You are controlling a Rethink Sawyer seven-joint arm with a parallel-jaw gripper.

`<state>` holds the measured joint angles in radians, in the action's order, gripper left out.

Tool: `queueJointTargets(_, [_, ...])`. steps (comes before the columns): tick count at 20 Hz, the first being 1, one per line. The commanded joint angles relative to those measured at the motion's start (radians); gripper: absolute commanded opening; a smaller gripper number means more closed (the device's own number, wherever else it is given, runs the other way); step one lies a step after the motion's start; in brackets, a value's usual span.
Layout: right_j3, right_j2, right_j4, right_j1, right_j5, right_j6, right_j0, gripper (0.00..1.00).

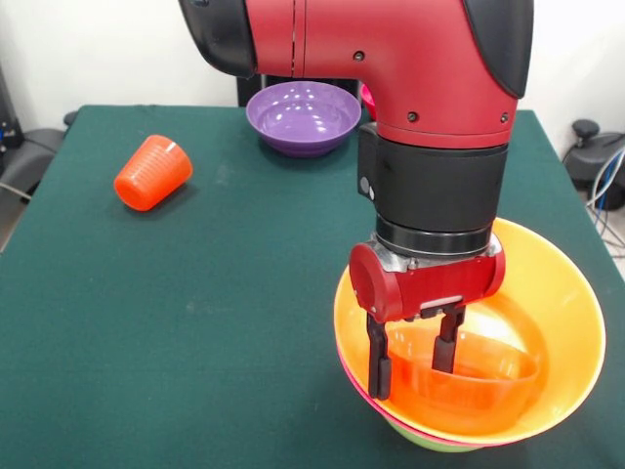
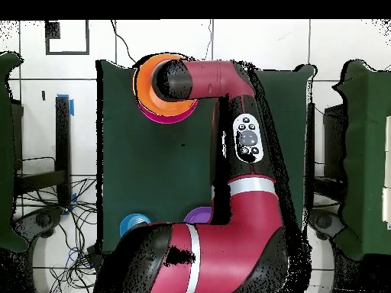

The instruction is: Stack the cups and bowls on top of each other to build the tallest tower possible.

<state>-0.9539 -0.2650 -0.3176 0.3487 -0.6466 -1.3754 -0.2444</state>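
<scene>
tower [image 1: 469, 405] partly built, near table edge under the arm

gripper [image 1: 415, 357] is down inside the large orange bowl [image 1: 557, 322], fingers apart astride the rim of a small orange bowl [image 1: 469, 386] nested there, not clamped on it (could be placing or letting go). pink rim and a green bowl show beneath. still loose: purple bowl [image 1: 303, 117] and the cup [image 1: 152, 172], lying on its side well apart. a blue bowl [image 2: 131, 225] shows only from overhead.

Bright, even light from above, soft shadows on the green table [image 1: 195, 322], and glare on the glossy large orange bowl [image 1: 562, 322].
</scene>
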Motion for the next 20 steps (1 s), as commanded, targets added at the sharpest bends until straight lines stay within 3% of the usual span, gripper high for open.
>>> queueJointTargets(1, [-0.085, -0.014, 0.003, -0.049, -0.015, -0.094, 0.014, 1.0])
queueJointTargets(16, [-0.091, 0.01, 0.043, -0.027, -0.101, -0.13, 0.037, 1.0])
queueJointTargets(17, [-0.09, 0.021, 0.054, -0.028, -0.104, -0.136, 0.041, 0.0])
queueJointTargets(20, [-0.087, 0.02, 0.069, -0.032, -0.122, -0.134, 0.04, 0.0])
